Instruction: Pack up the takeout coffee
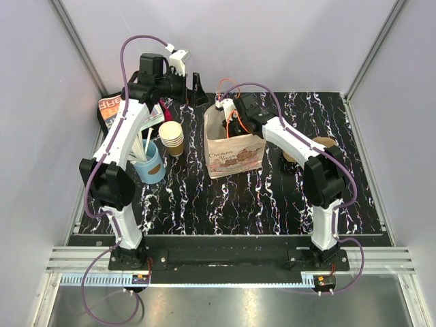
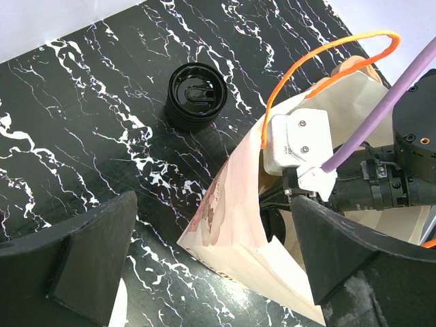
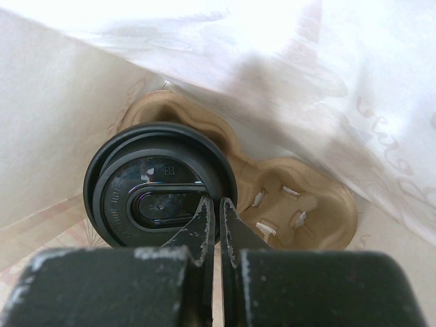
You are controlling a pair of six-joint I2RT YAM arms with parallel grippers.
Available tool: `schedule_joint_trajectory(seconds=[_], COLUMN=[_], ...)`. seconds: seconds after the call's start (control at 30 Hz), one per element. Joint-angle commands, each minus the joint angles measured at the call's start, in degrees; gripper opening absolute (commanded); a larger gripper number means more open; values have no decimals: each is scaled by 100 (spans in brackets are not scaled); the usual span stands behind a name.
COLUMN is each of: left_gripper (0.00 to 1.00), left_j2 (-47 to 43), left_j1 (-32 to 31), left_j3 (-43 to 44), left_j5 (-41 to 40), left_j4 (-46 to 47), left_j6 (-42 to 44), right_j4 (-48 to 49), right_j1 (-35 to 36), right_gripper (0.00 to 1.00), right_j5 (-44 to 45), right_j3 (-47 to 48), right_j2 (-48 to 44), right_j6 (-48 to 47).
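The takeout coffee (image 3: 160,194) shows its round black lid from above. It sits in one hole of a brown pulp cup tray (image 3: 300,204) at the bottom of the white paper bag (image 1: 235,155). My right gripper (image 3: 219,208) reaches down into the bag and is shut on the lid's right rim, one finger over the lid and one outside it. My left gripper (image 2: 214,259) hangs wide open beside the bag's (image 2: 238,231) back left corner; that edge lies outside its fingers (image 2: 82,262), apart from them.
A stack of black lids (image 2: 196,95) stands on the marble tabletop behind the bag. Lidless brown cups (image 1: 172,136) and a blue cup with white sticks (image 1: 150,163) stand left of the bag. The bag's orange handle (image 2: 327,51) arches over the right wrist.
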Motion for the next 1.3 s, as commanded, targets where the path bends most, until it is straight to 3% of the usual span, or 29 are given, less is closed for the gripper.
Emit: schedule_joint_trajectory(seconds=[0.0,0.6,1.27], left_gripper=[99,99,99], left_j2=[-272,-290,-307], left_j1=[16,25,16], left_j3=[83,56,48], left_j5=[30,4,4], left_j4=[210,228,245], left_j6=[-34,-51,-51], right_j4=[-336,-310,-389], right_j1=[97,106,124], right_gripper=[0,0,31], right_j5=[84,172,225], right_j3=[16,16,86], right_j2=[160,195,116], right_j6=[46,72,11])
